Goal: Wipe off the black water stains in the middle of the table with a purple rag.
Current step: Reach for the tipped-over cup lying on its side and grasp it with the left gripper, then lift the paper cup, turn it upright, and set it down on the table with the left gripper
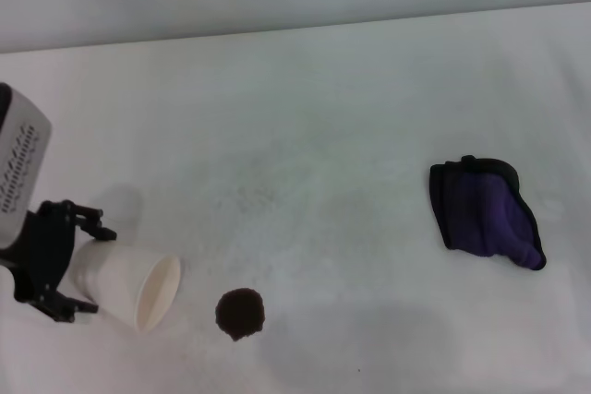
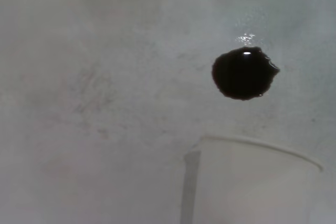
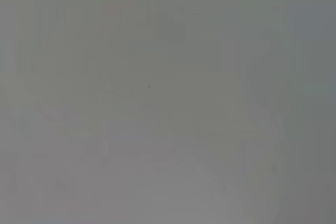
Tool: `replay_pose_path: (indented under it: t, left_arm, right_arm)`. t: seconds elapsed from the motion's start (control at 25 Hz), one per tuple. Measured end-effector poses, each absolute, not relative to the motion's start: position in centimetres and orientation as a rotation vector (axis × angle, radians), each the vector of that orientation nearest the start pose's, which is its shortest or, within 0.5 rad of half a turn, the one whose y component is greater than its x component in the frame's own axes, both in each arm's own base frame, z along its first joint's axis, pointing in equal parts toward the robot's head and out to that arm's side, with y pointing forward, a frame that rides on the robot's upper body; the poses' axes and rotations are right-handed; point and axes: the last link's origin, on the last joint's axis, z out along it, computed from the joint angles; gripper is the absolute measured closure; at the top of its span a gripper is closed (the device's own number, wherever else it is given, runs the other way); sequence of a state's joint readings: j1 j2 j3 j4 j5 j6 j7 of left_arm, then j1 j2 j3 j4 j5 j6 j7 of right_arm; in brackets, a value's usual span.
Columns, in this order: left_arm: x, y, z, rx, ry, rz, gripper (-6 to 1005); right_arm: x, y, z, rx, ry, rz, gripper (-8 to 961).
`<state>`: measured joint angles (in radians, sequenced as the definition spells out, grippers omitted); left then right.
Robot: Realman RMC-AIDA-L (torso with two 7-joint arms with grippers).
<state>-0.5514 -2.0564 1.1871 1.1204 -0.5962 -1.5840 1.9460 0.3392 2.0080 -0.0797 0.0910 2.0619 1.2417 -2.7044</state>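
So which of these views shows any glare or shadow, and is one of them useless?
Left wrist view: a bright glint on the black water stains. Head view: soft shadow on the table behind the paper cup in the left gripper. Right wrist view: featureless grey.

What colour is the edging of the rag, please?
Black edging around the purple rag, clearest in the head view.

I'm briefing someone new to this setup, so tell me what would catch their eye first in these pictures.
First, the dark round stain on the white table, near its front edge. Just left of it, the left gripper holds a white paper cup tipped on its side, mouth toward the stain. Over on the right lies the bunched purple rag, untouched; the right gripper is not in view.
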Motion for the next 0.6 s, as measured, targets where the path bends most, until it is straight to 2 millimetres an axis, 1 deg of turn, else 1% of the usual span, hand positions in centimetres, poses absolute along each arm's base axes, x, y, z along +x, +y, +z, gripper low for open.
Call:
replay_pose_path:
  t: [0.24,0.44,0.6]
  left_arm:
    - [-25.6,33.7,-0.2,-3.042,0.524,0.582,199]
    - [-25.3,33.7,-0.5,-3.043,0.538,0.569,207]
    - [-24.7,33.9,-0.6,-3.039,0.512,0.520,213]
  right_arm:
    - [41.5,27.6,4.9,-1.188,0.845,0.739,82]
    - [41.5,27.5,4.9,-1.189,0.845,0.733,83]
    - [41.8,27.4,5.0,-1.191,0.850,0.719,83]
